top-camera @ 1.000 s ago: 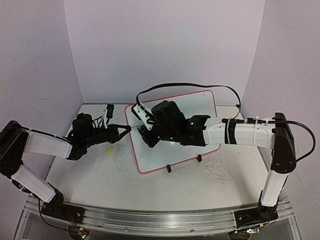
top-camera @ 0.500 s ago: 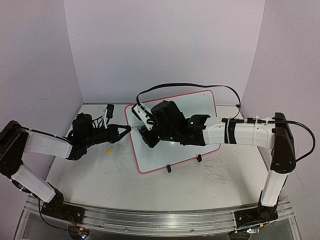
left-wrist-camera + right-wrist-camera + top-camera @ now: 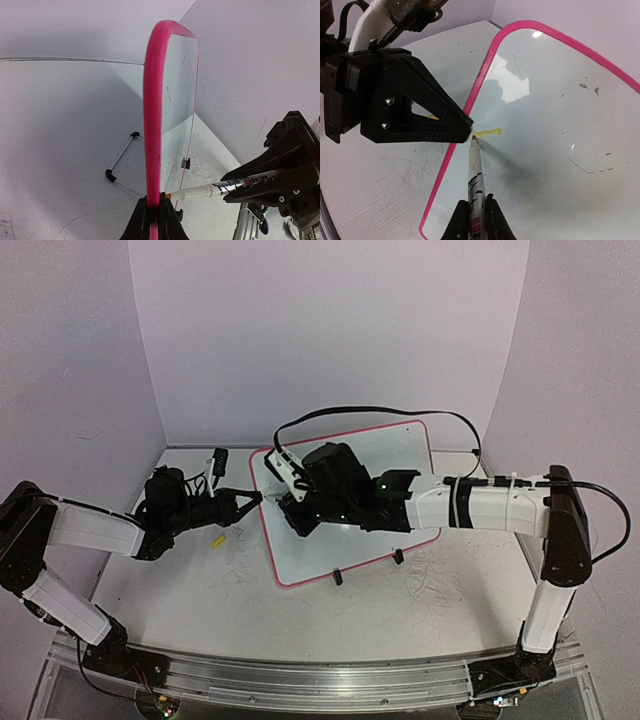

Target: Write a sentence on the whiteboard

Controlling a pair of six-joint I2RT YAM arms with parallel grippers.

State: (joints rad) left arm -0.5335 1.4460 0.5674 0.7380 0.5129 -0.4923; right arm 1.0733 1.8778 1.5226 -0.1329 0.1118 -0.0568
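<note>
Well, handling: the large glossy white whiteboard with a thin pink rim [image 3: 395, 455] looks thin, light and stiff, with a slick face. I judge it would slide or tip under pen pressure unless braced.
Where to hold: by the rim at an edge, clear of the writing face; a pinch on the glossy face itself would likely slip.
Left gripper [image 3: 152, 216]: pressed together on the pink rim at the board's left edge, steadying it.
Right gripper [image 3: 475, 220]: pinching a slim white-barrelled marker [image 3: 476, 175], its tip touching the board just inside the left rim.
Board position: propped at a slope on two small black clip feet [image 3: 337, 577] on the scuffed white counter [image 3: 200, 590], mid-counter between the two arms.
Board look: rounded corners, bright reflections, a few small grey specks and scratches.
Sentence: only a short yellow stroke [image 3: 489, 132] shows at the pen tip; by my reading the writing has barely begun.
</note>
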